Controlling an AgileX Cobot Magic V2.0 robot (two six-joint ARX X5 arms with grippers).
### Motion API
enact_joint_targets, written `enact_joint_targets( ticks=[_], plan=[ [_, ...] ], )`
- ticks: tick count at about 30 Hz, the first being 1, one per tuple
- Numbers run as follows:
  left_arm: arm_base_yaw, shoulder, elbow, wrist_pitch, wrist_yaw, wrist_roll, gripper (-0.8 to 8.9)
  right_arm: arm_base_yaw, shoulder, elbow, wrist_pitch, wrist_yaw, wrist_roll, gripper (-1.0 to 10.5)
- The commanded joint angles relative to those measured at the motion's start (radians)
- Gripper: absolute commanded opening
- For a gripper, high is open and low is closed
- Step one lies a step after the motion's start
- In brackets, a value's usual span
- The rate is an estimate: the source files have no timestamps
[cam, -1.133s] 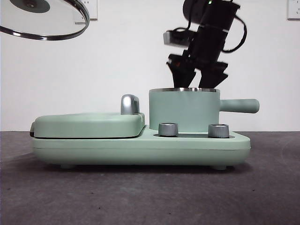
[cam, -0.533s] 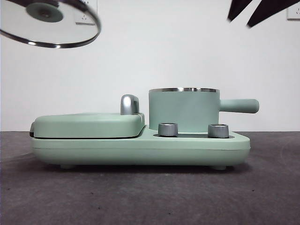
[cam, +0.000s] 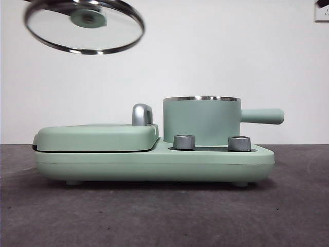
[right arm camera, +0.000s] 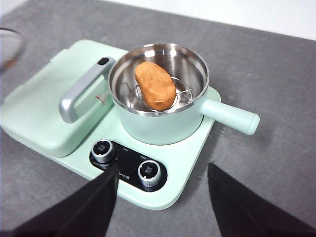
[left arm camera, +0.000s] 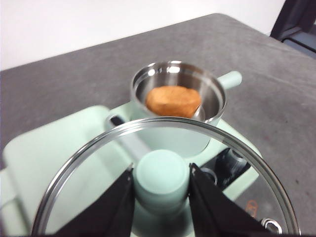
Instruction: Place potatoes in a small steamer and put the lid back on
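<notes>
The left gripper (left arm camera: 160, 197) clamps the lid (cam: 84, 27) by its knob, high left of the small steamer (cam: 201, 120) holding the potato (right arm camera: 155, 85); the right gripper (right arm camera: 163, 197) gapes empty.

Mint-green cooker base (cam: 154, 164) is sitting on dark grey table (cam: 154, 216). Flat griddle cover (cam: 97, 136) is lying shut on base's left half w/ chrome handle (cam: 142, 114) sticking up at its right end. Two silver knobs (cam: 184, 142) (cam: 239, 143) are standing on base's front right, on black control panel (right arm camera: 129, 167). White wall (cam: 205, 51) is showing behind base.
</notes>
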Motion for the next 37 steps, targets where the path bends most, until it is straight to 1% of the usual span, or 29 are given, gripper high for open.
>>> enact_joint_targets(
  ticks=[1,6,10,13,18,24,27,31,37],
  plan=[
    [-0.027,0.05,0.014,0.113,0.004,0.003,0.09,0.005,-0.054,-0.019,-0.005,0.01,0.041,2.8],
    [-0.069,0.163,0.027,0.272,-0.005,0.003,0.09,0.005,-0.121,-0.027,-0.102,0.021,0.04,2.8],
    [-0.108,0.272,0.076,0.36,-0.055,0.003,0.09,0.005,-0.147,-0.027,-0.14,0.02,0.039,2.8],
    [-0.131,0.359,0.137,0.404,-0.059,0.006,0.09,0.005,-0.159,-0.027,-0.16,0.02,0.039,2.8],
    [-0.157,0.52,0.298,0.409,-0.058,0.052,0.09,0.005,-0.164,-0.027,-0.18,0.02,0.039,2.8],
    [-0.164,0.69,0.481,0.409,-0.057,0.064,0.09,0.004,-0.164,-0.027,-0.183,0.021,0.04,2.8],
    [-0.164,0.754,0.541,0.409,-0.057,0.081,0.09,0.004,-0.164,-0.027,-0.184,0.021,0.04,2.8],
    [-0.164,0.814,0.579,0.411,-0.057,0.102,0.09,0.004,-0.164,-0.027,-0.184,0.022,0.04,2.8],
    [-0.164,0.867,0.582,0.41,-0.056,0.119,0.09,0.004,-0.164,-0.027,-0.184,0.029,0.039,2.8]
  ],
)
